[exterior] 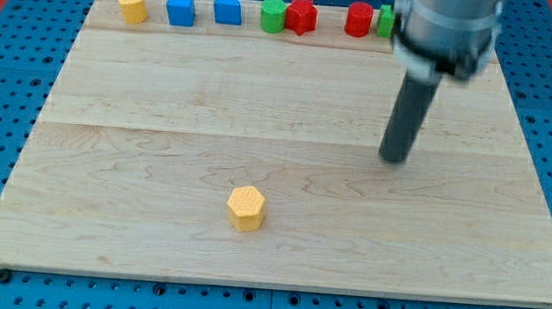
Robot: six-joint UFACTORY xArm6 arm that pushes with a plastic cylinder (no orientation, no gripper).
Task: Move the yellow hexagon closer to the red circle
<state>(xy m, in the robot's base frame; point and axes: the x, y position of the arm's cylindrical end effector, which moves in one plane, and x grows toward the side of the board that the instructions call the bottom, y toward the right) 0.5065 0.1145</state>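
The yellow hexagon (246, 207) lies on the wooden board toward the view's bottom, a little left of centre. The red circle (359, 19) stands in the row of blocks along the board's top edge, right of centre. My tip (393, 160) touches the board at the view's right of centre, well to the right of and above the yellow hexagon, and below the red circle. It touches no block.
Along the top edge, from left: a yellow block (132, 6), a blue square (180, 9), a blue house-shaped block (227, 8), a green circle (272, 16), a red star (301, 16), a red circle, and a green block (386, 20) partly hidden behind the arm.
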